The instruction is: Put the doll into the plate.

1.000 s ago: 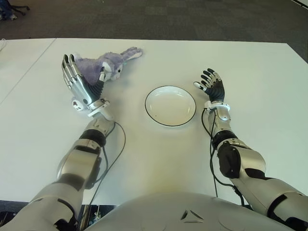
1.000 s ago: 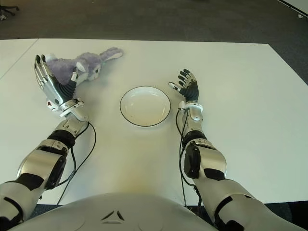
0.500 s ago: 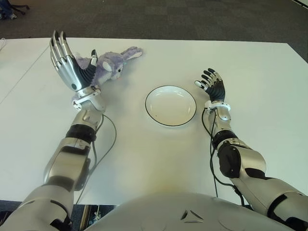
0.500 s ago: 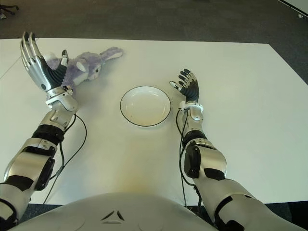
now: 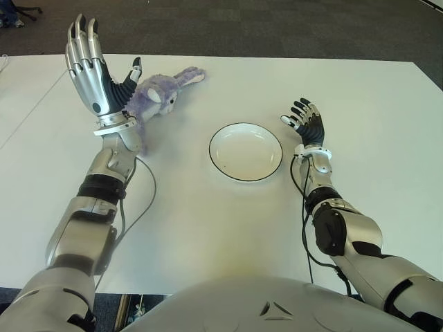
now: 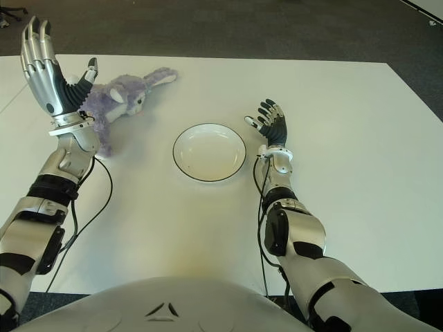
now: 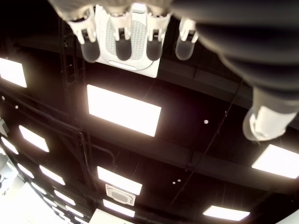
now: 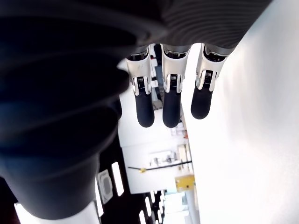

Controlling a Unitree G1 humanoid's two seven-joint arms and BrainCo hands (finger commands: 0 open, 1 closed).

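Left hand [image 5: 93, 76] is raised near the far left corner of the table [image 5: 208, 228], its fingers stretched out straight and spread, holding nothing. One purple doll [image 5: 156, 97], a plush rabbit, lies on the table just beside this hand, close to the far edge, with its ears pointing to the right. One white plate [image 5: 246, 152] with a dark rim stands near the middle of the table, well apart from the doll. Right hand [image 5: 306, 124] shows to the right of the plate, fingers relaxed and open, gripping nothing. I can read no writing or brand on any of these things.
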